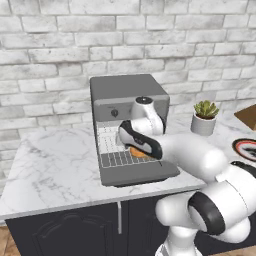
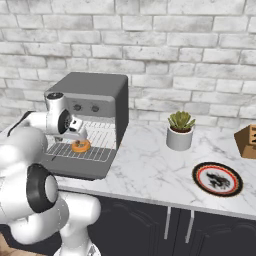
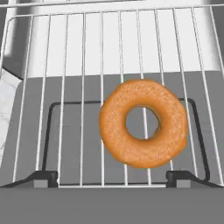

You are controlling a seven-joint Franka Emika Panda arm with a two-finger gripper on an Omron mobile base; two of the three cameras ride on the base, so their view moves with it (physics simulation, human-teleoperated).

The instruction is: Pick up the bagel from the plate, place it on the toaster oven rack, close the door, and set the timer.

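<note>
Glossy white rounded arm (image 1: 200,160) — dark bands at joints — white base.

An orange-brown bread ring with a round centre hole, the bagel (image 3: 143,123), lies flat on a grid of thin silver-white wires, the toaster oven rack (image 3: 65,65), right of the rack's middle and near its front edge. Through the wires and through the bagel's hole shows a flat dark grey panel with a thin dark rounded outline, the open door (image 3: 30,131), lying beneath the rack; the two small dark tips of the open gripper show near the rack's front corners. At the far left edge a patch of white marbled table (image 3: 5,105) shows beside the door.
</note>
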